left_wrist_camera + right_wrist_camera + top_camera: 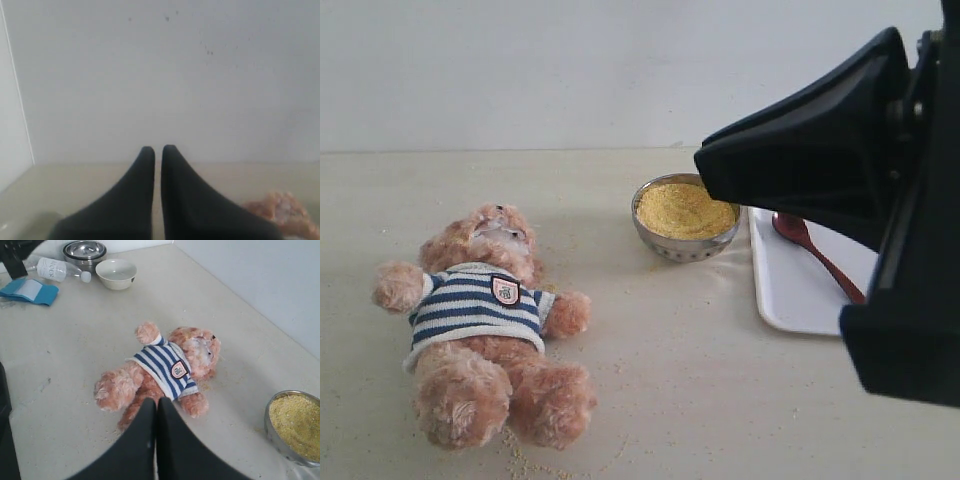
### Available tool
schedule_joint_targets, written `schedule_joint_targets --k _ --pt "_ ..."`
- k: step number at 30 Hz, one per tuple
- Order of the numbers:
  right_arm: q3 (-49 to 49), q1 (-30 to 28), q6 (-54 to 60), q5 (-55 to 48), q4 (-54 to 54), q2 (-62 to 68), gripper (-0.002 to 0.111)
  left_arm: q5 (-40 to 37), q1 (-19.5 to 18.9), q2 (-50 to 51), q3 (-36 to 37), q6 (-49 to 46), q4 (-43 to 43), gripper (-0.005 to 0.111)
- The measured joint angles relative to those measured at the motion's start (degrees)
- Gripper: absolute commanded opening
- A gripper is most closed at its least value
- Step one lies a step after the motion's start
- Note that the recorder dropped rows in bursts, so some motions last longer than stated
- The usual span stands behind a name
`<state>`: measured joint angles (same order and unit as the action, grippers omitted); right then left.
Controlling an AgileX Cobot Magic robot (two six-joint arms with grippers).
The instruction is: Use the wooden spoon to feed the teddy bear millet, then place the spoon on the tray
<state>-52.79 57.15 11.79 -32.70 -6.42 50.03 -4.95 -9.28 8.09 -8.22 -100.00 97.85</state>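
Note:
The teddy bear (485,310) lies on its back on the table in its striped sweater, head toward the wall. To its right stands a metal bowl (670,246) heaped with millet (682,208). Further right the wooden spoon (815,255) lies on the white tray (790,290), partly hidden by the arm. My right gripper (708,168) hangs shut and empty above the bowl's right side. From its wrist I see the shut right gripper (156,401), the bear (165,370) and the millet (297,422). My left gripper (157,148) is shut and empty, facing the wall, with bear fur (282,210) beside it.
Loose grains are scattered on the table around the bear (520,460). At the far end of the table stand a white bowl (116,272), stacked metal bowls (85,250), a lying plastic bottle (57,269) and a blue cloth (30,291). A pale wall (520,70) backs the table.

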Motion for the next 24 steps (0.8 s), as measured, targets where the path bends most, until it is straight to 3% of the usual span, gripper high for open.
schedule_joint_targets --k 6,12,17,19,24 --pt "0.0 0.0 0.0 0.0 0.0 0.0 0.000 0.5 0.0 0.0 6.9 0.0 0.0 0.005" --pt "0.2 0.0 0.0 0.5 1.4 -0.4 0.000 1.0 0.0 0.0 7.9 0.0 0.0 0.005" --pt "5.9 -1.8 0.0 10.4 2.6 -5.2 0.000 1.0 0.0 0.0 7.9 0.0 -2.2 0.005" --pt "9.1 -5.3 0.0 12.0 2.6 -7.5 0.000 1.1 0.0 -0.3 7.9 0.0 -12.9 0.005" --pt "16.4 -18.9 0.0 10.8 3.6 -12.6 0.000 1.1 0.0 -3.1 8.0 0.0 -57.6 0.005"
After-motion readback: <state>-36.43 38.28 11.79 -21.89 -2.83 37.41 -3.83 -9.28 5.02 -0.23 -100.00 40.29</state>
